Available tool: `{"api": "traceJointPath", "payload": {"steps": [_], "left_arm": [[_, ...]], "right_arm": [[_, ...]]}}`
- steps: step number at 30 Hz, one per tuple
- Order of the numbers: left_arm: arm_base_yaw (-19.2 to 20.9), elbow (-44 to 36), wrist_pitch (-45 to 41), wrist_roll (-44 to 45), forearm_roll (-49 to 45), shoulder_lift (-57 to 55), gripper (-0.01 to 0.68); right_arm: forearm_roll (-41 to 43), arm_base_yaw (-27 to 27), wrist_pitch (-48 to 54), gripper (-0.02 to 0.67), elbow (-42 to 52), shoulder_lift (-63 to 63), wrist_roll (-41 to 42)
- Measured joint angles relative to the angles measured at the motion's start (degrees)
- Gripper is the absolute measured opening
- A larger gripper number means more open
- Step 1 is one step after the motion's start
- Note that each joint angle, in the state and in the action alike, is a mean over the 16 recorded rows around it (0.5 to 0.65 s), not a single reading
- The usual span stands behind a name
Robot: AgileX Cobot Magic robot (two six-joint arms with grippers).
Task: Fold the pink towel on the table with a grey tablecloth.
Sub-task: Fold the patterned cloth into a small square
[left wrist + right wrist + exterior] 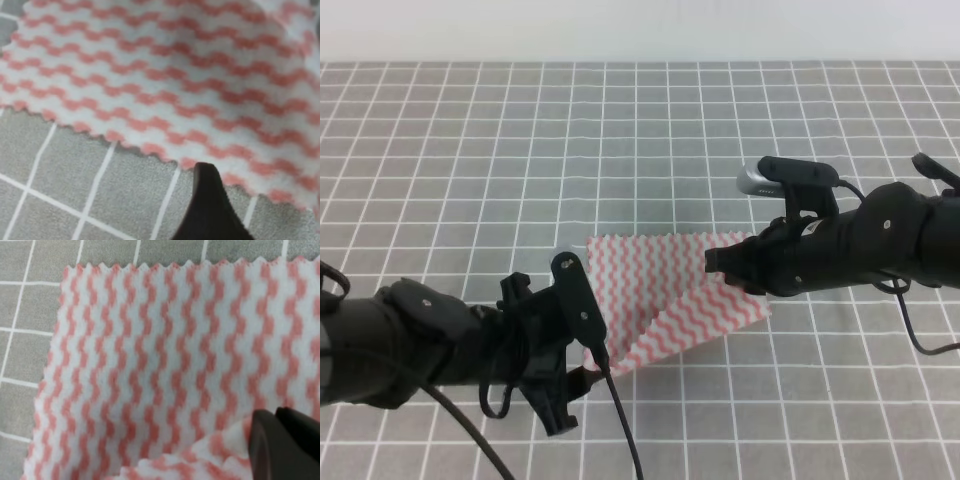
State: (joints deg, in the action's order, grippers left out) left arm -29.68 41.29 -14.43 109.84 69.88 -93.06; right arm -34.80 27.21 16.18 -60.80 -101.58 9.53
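On the grey worktop [470,150] the pink towel [660,300] lies partly folded. At its right edge the right tool [720,268] pinches a raised fold; the left tool [582,372] is beside its near corner, state unclear.

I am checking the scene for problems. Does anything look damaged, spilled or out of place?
Nothing looks damaged or spilled. The pink towel lies partly folded and askew to the grid of the grey tablecloth, one side raised at the right gripper, as expected mid-fold.
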Motion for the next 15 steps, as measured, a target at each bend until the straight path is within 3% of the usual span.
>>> {"api": "traceJointPath", "payload": {"steps": [15], "left_arm": [[0.0,0.2,-1.2,0.2,0.7,-2.7,0.405]], "right_arm": [[0.6,0.0,0.2,-0.015,0.0,0.2,0.2]]}}
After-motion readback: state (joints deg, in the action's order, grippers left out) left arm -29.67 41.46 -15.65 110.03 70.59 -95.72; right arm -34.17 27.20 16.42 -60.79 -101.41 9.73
